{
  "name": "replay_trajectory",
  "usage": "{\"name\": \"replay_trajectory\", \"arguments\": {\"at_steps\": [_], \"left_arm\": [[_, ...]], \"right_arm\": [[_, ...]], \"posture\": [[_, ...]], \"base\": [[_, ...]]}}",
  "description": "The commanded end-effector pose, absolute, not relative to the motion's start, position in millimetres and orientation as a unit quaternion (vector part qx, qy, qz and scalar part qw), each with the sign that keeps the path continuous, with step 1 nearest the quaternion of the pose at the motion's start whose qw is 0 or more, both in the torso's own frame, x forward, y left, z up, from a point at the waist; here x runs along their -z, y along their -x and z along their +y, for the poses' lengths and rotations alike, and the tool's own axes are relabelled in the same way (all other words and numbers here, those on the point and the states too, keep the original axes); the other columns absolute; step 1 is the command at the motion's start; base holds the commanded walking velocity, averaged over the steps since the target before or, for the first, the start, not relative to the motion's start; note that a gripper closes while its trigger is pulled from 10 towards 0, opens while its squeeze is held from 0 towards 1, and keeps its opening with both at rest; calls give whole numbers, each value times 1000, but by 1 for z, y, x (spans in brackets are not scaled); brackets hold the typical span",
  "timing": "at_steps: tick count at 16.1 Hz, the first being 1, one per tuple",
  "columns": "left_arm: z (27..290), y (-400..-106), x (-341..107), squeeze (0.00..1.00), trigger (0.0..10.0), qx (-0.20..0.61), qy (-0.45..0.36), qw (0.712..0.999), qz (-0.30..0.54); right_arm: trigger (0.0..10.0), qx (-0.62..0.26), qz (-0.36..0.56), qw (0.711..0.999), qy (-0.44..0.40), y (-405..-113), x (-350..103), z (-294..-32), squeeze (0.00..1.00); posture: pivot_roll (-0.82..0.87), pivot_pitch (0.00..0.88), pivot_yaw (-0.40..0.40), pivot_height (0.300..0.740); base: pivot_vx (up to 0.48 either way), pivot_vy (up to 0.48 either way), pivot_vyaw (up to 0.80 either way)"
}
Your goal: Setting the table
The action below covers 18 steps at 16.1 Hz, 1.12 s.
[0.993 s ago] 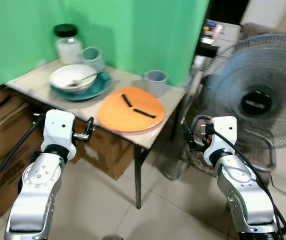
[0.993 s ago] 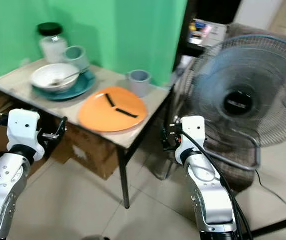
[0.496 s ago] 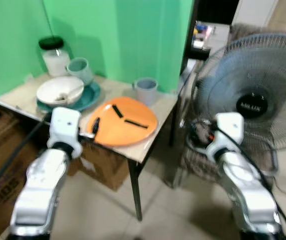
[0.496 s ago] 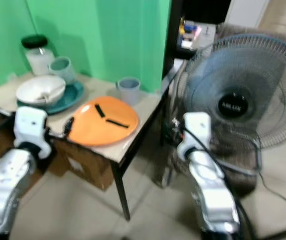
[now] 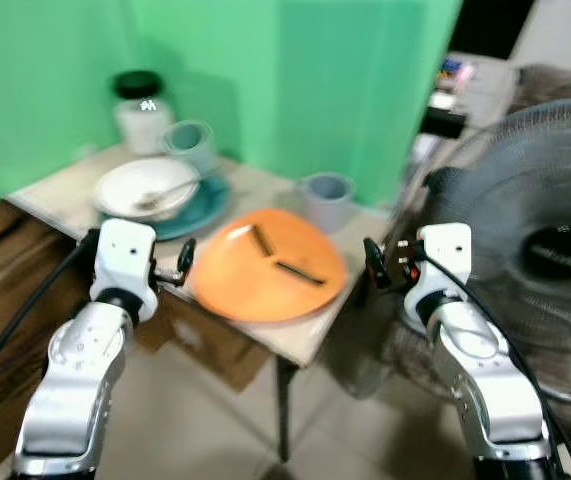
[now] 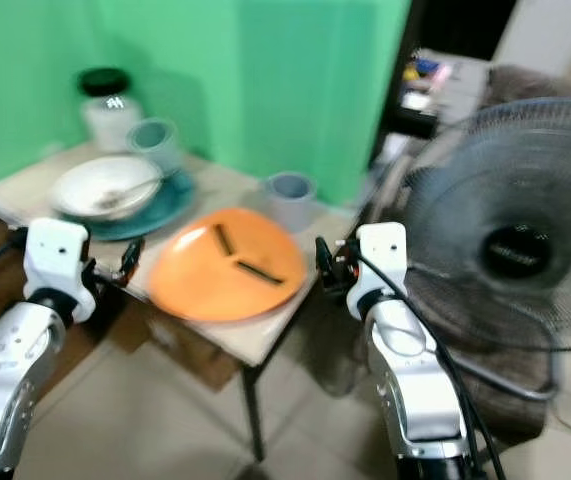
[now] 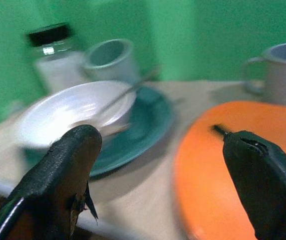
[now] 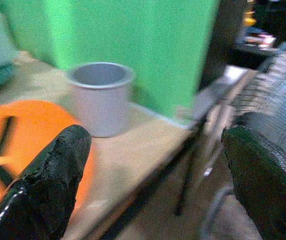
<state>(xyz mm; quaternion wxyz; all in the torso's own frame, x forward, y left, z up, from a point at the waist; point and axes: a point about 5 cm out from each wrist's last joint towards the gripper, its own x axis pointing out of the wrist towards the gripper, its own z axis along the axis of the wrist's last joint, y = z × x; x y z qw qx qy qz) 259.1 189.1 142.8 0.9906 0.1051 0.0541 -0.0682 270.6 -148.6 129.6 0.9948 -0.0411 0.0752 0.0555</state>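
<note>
On the left of the surface [image 5: 65, 190] a white bowl [image 5: 145, 186] with a spoon sits on a teal plate [image 5: 200, 195], a jar [image 5: 141, 108] and a teal mug [image 5: 191, 142] behind them. The left gripper [image 5: 183, 262] hangs at the surface's near edge, fingers apart, between the teal plate and the orange plate [image 5: 270, 268], which lies just ahead and to its right, carrying two dark strips. A grey mug [image 5: 325, 198] stands just beyond the orange plate. The right gripper [image 5: 373, 264], fingers apart, is off the surface's right corner, facing that mug. By this layout the left arm is nearer the bowl, the right nearer the mug.
</note>
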Motion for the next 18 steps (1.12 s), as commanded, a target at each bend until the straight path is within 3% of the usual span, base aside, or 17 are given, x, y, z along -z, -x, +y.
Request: {"name": "replay_trajectory", "arguments": {"at_steps": [1,3,12,18], "left_arm": [[186,-259,-145,86,10000,82,-108,990,51],[184,-259,-143,82,10000,92,-110,988,56],[165,-268,-117,0,10000,235,-121,956,124],[186,-270,-95,0,10000,237,-174,938,181]], "right_arm": [[10000,-55,69,995,45,-272,-133,-150,0],[10000,-57,67,995,38,-273,-133,-150,0],[10000,-148,75,986,-10,-266,-135,-145,0],[10000,-256,85,961,54,-261,-134,-146,0]], "posture": [[115,0,13,740],[114,0,17,740],[85,0,33,740],[61,0,48,740]], "base": [[424,0,0],[414,0,0],[0,0,0],[0,0,0]]}}
